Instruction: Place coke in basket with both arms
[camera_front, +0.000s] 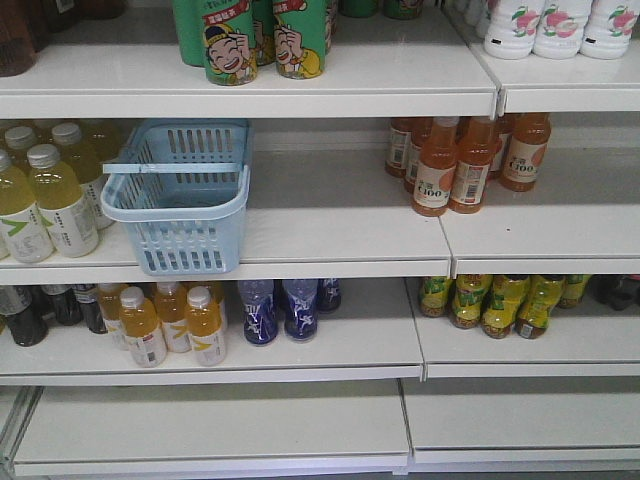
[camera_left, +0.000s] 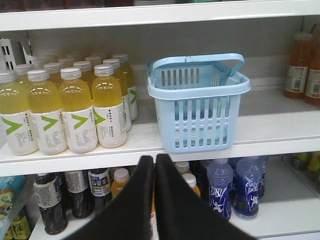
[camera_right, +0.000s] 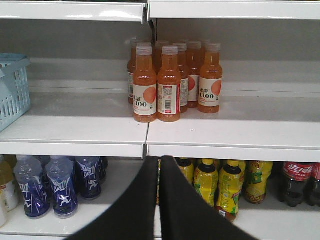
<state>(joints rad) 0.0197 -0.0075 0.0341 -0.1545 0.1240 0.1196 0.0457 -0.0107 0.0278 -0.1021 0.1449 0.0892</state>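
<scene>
Black against the white shelving, filling 6 o'clock of the left wrist view with the left end effector (camera_left: 154, 159), pressing its fingers tip to tip and gripping nothing. Doing likewise at 6 o'clock of the right wrist view with the right end effector (camera_right: 159, 160), closing on itself and clamping nothing.

Looking just beyond the right one, onto the lower shelf (camera_right: 280, 222): finding yellow tea bottles (camera_right: 227, 192) at 5 o'clock. Finding past them, at 4 o'clock by the frame edge, the coke (camera_right: 298, 181), standing upright, showing dark cola and a red label with white script, hiding its cap behind the shelf lip above. Sitting just beside a second like bottle at its 3 o'clock and well apart from both end effectors. Finding blue bottles (camera_right: 60, 187) at 8 o'clock on the same level.

Going farther, to the middle shelf (camera_front: 340, 230): seeing the basket (camera_front: 190, 250) resting at 9 o'clock of the front view, sitting at the shelf's front edge and laying one handle across its open top. Placing it just beside the pale yellow bottles (camera_left: 75, 107) at its 9 o'clock, not clearly touching them. Spotting orange bottles (camera_front: 455, 170) clustering at 2 o'clock of the front view, well apart from the basket.

Ending farthest up, on the top shelf (camera_front: 400, 70): noting green cartoon cans (camera_front: 230, 45) at 12 o'clock and white bottles (camera_front: 560, 30) at 1 o'clock.
</scene>
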